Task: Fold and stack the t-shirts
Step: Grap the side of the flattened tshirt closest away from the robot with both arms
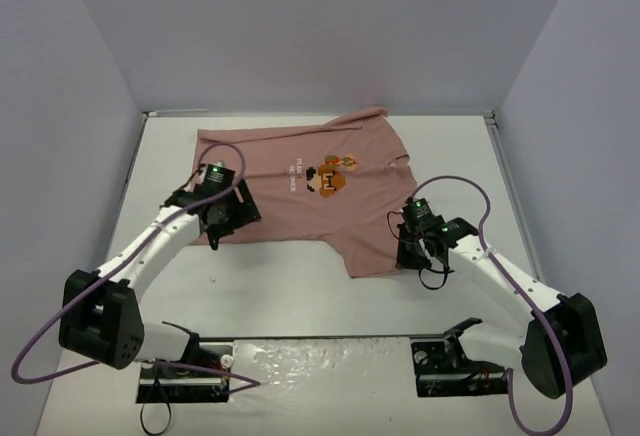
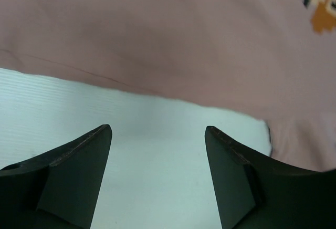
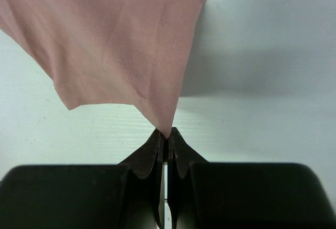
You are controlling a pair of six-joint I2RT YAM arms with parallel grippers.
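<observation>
The dusty-pink t-shirt [image 1: 300, 196] lies spread over the back half of the white table [image 1: 290, 296], its orange-and-dark chest graphic [image 1: 333, 174] facing up. My left gripper [image 1: 232, 218] hovers open at the shirt's near left edge. In the left wrist view only bare table shows between its fingers [image 2: 79, 160], and the t-shirt's hem [image 2: 168, 40] runs just ahead of them. My right gripper [image 1: 408, 248] is shut on the shirt's near right corner. In the right wrist view the cloth [image 3: 121, 40] rises from the pinched tip at the gripper [image 3: 168, 133].
Grey walls enclose the table on the left, back and right. Purple cables [image 1: 450, 188] loop above both arms. The arm bases stand at the near edge [image 1: 320, 356].
</observation>
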